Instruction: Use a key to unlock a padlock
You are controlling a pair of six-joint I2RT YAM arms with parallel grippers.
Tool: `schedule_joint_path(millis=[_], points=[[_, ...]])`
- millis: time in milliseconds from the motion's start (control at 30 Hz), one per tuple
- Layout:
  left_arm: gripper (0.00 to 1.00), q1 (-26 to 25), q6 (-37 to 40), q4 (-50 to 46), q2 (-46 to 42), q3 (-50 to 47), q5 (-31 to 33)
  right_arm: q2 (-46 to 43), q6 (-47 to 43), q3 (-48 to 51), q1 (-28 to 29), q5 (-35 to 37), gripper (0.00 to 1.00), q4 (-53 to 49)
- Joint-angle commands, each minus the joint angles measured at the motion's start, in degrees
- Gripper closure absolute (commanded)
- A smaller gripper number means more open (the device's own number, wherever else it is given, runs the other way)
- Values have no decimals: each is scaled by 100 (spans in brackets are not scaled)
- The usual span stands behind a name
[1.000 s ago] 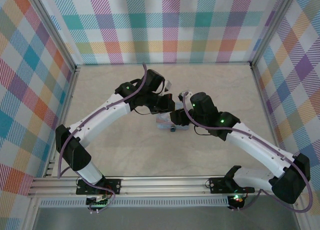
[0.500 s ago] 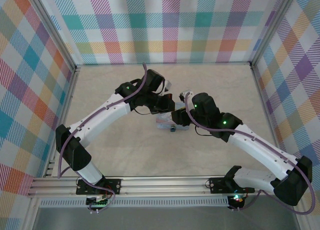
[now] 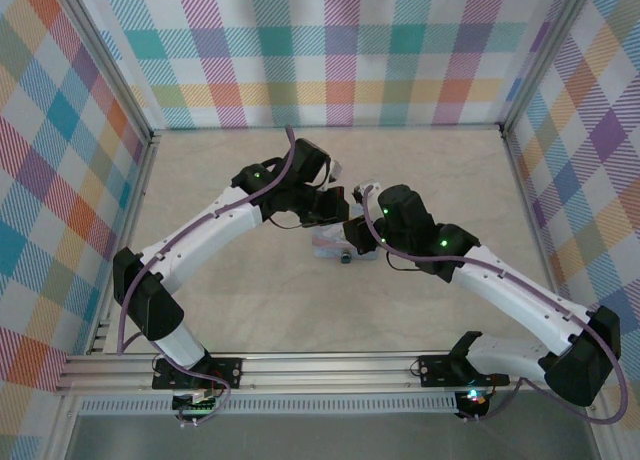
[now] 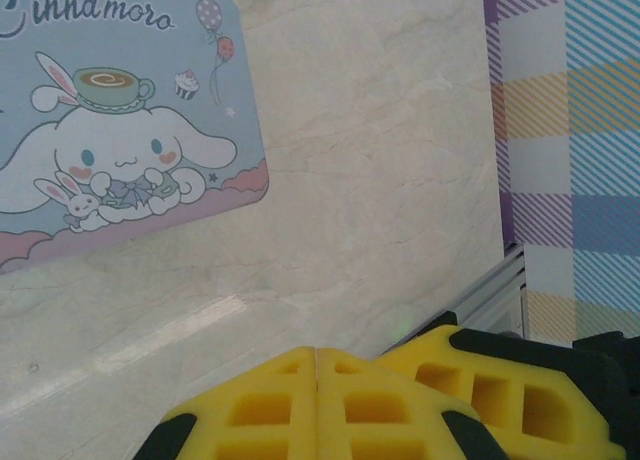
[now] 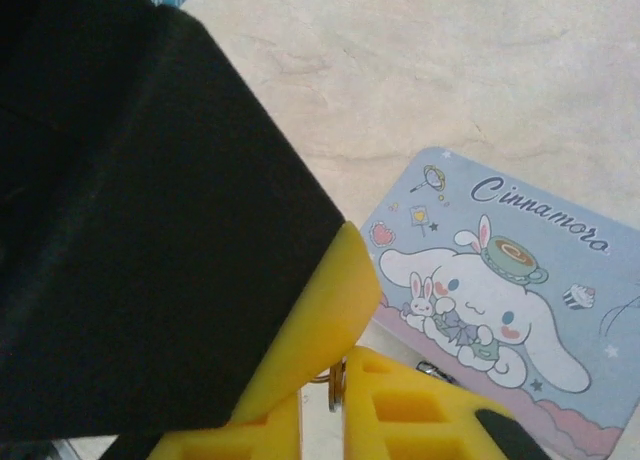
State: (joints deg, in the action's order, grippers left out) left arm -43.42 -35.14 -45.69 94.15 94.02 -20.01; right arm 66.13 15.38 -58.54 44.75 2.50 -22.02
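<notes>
- Presently, the padlock [image 3: 343, 258] is seen from the top view as a tiny dark speck near the middle of the table [image 3: 250, 290], touching the near edge of the pale blue tin [image 3: 324, 246].
- At that size, its long axis and the way it points cannot be told.
- The tin [image 4: 120, 130] is laid flat, printed lid up. In the left wrist view its long edge is seen running left to right with a slight tilt, and the cartoon print is read upright.
- The left gripper [image 4: 316, 400] is held above bare table just beside the tin. Its yellow pads [image 4: 260, 410] are pressed together along a single seam, and nothing is seen between them.
- The right gripper [image 5: 345, 355] is held over a corner of the tin [image 5: 500, 300]. Its pads [image 5: 400, 410] are drawn in to a narrow slit, and a thin metal ring [image 5: 334, 382] is pinched edge-on in that slit. What hangs from the ring is hidden.
- In the top view, the left gripper [image 3: 338, 210] and the right gripper [image 3: 355, 236] are found close together above the tin, the left on its far side.
- Compared with half a second ago, the right wrist and forearm are shifted slightly to the left, back towards where they were placed a second ago.
- The left arm, the tin and the padlock are found where they were in both earlier pictures.
</notes>
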Motion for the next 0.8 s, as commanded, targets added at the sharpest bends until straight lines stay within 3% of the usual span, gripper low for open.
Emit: schedule_joint_path(millis=[0, 133, 333, 367, 467, 567, 667, 767], points=[[100, -112, -51, 5, -103, 48, -466, 172, -96, -180, -21, 256, 89, 183], [100, -107, -59, 8, -181, 38, -469, 164, -119, -73, -21, 172, 96, 305], [100, -108, -37, -5, -261, 45, -419, 62, -105, 56, -19, 56, 99, 442], [93, -106, -36, -10, -273, 46, -376, 29, -92, 77, -21, 36, 99, 466], [86, -99, -28, 28, -356, 22, -270, -68, -94, 171, -19, -61, 99, 535], [63, -74, -28, 49, -461, 4, -101, -163, -80, 267, -27, -200, 100, 552], [52, -18, -73, 196, -652, -138, 81, -334, -53, 432, -19, -291, 100, 597], [48, 72, -110, 465, -925, -398, 263, -556, -52, 558, -19, -361, 100, 620]])
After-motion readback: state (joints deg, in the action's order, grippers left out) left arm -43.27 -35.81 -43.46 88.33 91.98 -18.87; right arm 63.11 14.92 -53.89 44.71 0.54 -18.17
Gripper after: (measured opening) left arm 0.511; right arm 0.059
